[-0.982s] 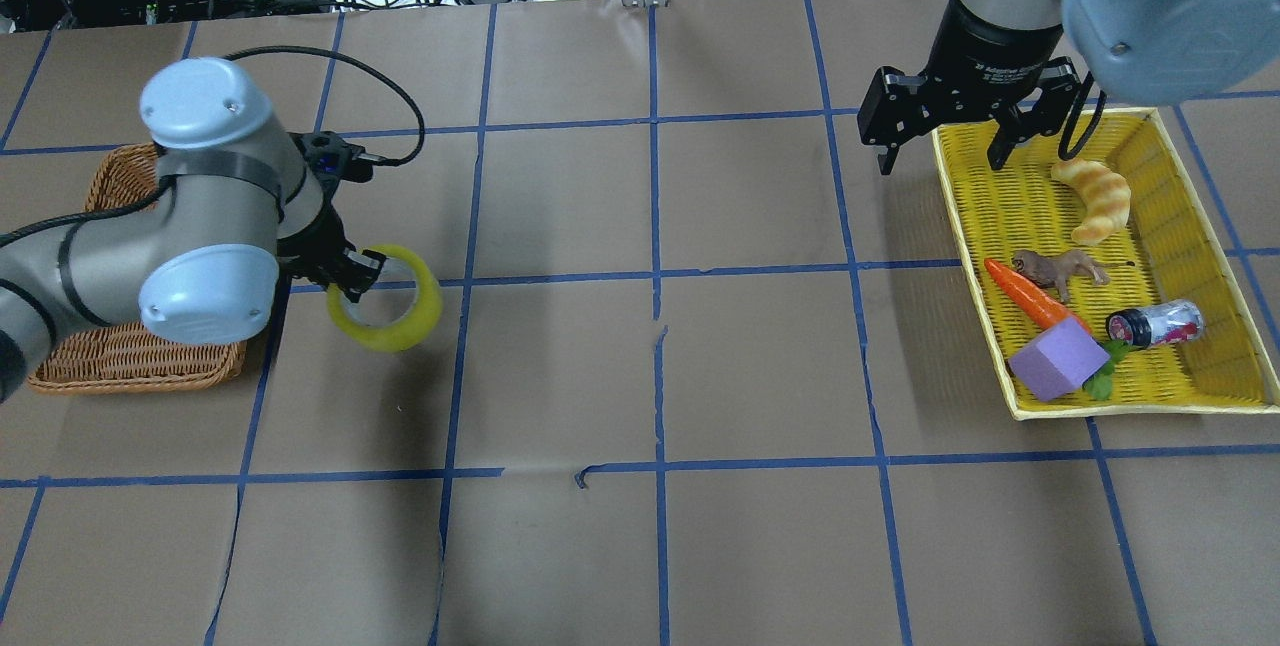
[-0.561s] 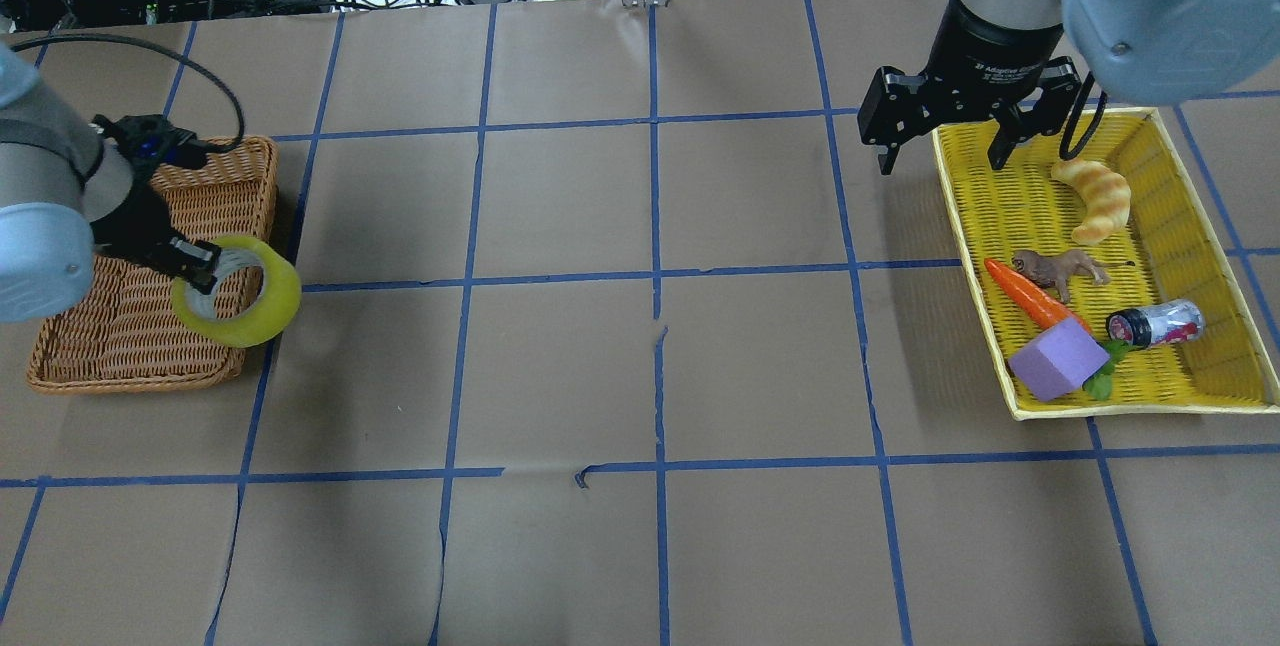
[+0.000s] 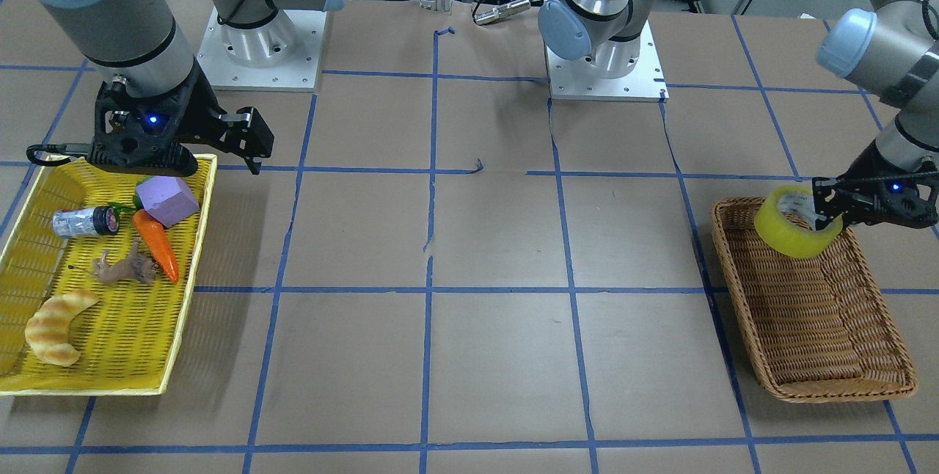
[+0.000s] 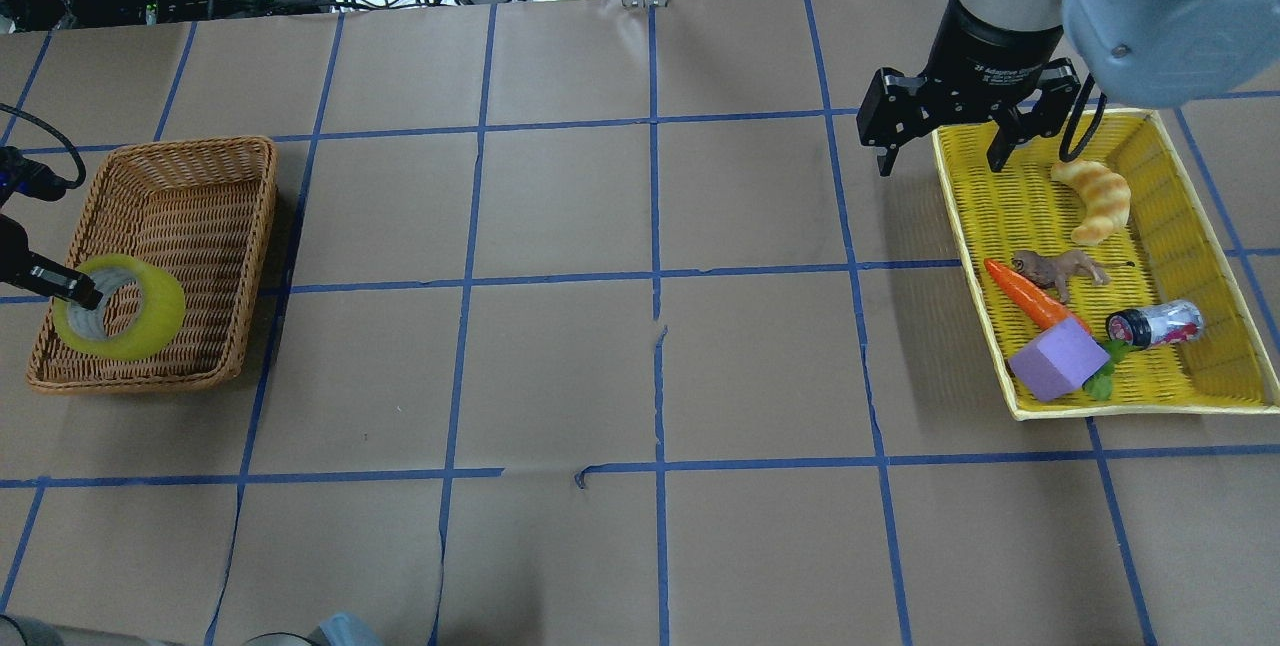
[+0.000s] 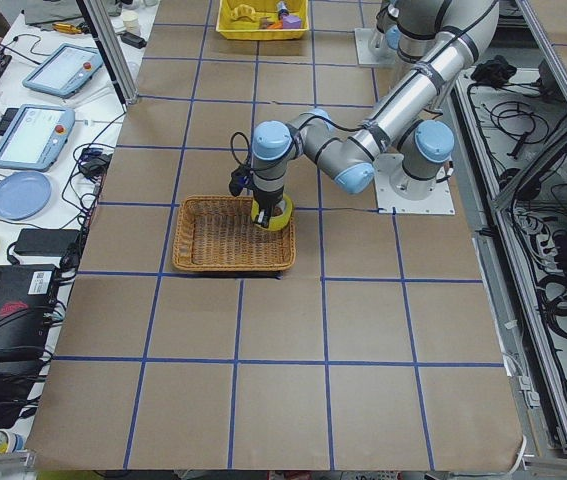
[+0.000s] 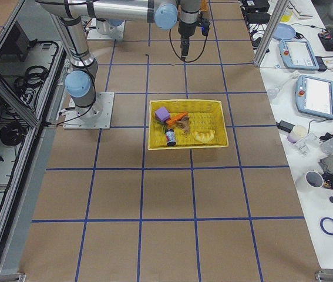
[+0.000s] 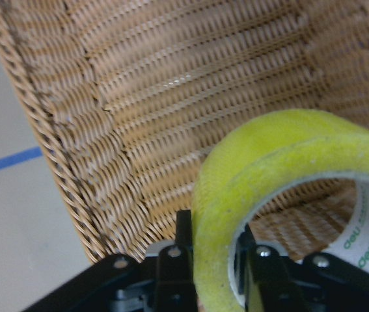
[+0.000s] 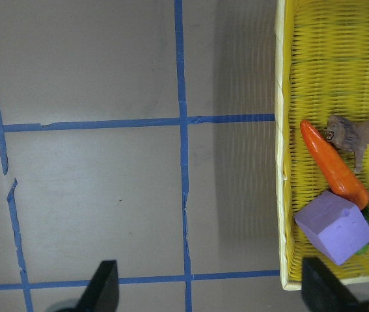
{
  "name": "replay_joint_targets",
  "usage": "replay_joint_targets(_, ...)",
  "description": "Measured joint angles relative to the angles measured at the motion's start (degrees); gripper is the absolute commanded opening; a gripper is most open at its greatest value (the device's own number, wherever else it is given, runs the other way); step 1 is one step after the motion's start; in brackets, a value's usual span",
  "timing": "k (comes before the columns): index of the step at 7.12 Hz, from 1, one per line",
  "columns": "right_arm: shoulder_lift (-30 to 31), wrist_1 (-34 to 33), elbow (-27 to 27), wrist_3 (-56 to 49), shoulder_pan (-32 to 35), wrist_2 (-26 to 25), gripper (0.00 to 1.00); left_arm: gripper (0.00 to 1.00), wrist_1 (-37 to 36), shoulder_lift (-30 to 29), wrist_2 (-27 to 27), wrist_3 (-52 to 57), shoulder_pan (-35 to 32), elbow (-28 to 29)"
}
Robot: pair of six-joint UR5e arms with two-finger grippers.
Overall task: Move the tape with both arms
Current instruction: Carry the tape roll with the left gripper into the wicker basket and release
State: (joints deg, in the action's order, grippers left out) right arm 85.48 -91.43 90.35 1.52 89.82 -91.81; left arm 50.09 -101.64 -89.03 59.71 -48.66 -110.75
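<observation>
While the left gripper (image 4: pixel 84 294) pinches the wall of the wide ring of translucent yellow packing tape (image 4: pixel 118 308), one finger sits inside the pale core and the other outside, as the left wrist view shows plainly. Its jaws are drawn narrow onto that wall. The roll hangs tilted on its edge over the brown woven wicker basket (image 4: pixel 268 216), at the end of the basket nearest the robot. Whether the roll touches the weave below it, I cannot tell. Printed lettering shows on the inner core in the wrist view.

Across the table, well apart from the tape, the right gripper (image 4: pixel 941 164) hovers with its fingers spread wide and nothing between them. It hangs beside the yellow plastic mesh tray (image 4: pixel 966 258), both fingers outside the rim above the brown paper table top (image 4: pixel 650 376). Lying in that tray are a tan striped croissant (image 4: pixel 1096 198), an orange toy carrot (image 4: pixel 1026 294), a small brown lion figurine (image 4: pixel 1060 268), a lilac foam block (image 4: pixel 1058 358) and a small bottle with a dark cap (image 4: pixel 1156 322) on its side. The carrot's leafy end lies just beside the block.
</observation>
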Motion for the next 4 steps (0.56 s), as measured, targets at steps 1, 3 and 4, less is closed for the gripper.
replay_joint_targets(1,0.00,-0.01,0.00,0.01,0.00,0.03,1.00,0.21,-3.87,-2.24,1.62,0.37,0.16,0.18)
replay_joint_targets(3,-0.03,0.02,0.00,0.02,0.00,0.11,1.00,0.51,-8.88,-5.56,4.30,0.39,0.17,0.67)
replay_joint_targets(4,-0.04,0.02,0.00,-0.01,0.00,0.11,1.00,0.97,-9.74,-6.38,6.05,0.37,0.08,0.76)
